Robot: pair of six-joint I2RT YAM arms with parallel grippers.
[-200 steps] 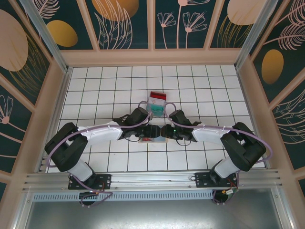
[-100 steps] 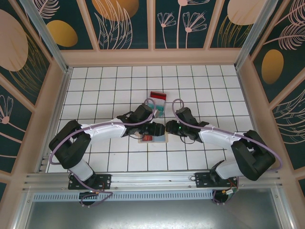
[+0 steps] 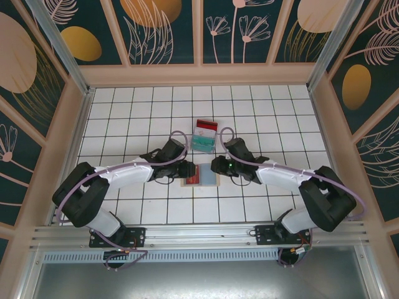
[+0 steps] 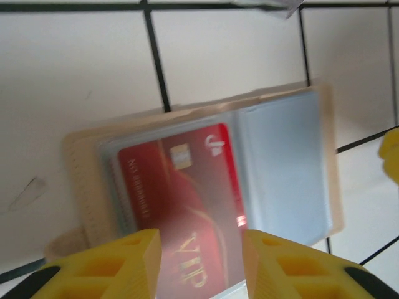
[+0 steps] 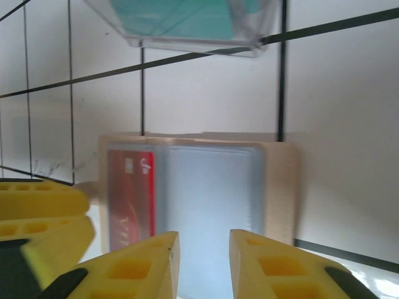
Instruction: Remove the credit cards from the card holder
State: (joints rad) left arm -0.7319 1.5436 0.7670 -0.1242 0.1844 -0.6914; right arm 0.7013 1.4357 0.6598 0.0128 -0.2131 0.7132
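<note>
Top external view: the card holder (image 3: 209, 175) is seen lying open and flat on the white tiled table (image 3: 124, 124), near the middle and between the two arms. The left gripper (image 3: 186, 169) is placed at its left edge and the right gripper (image 3: 215, 166) at its right edge. Just behind the holder a clear tray (image 3: 215, 144) is set, with a teal card (image 3: 204, 142) in it and a second red card (image 3: 206, 124) at its far end. From the left wrist, the card holder (image 4: 293, 168) is shown as a tan bifold with two grey-blue clear-sleeved panels. A red card (image 4: 181, 193) sits on one panel, marked with a small chip and gold "VIP" lettering. The left gripper (image 4: 201, 265) is held with its yellow fingers partly apart over the near end of that card; whether the card is touched cannot be told. From the right wrist, the red card (image 5: 131, 193) is seen in the holder's left panel, while the other panel is plain grey-blue. The right gripper (image 5: 204, 265) is held over the plain panel with only a narrow gap between its fingers, and nothing is seen clamped there. The clear tray (image 5: 255, 37) lies beyond the holder.
</note>
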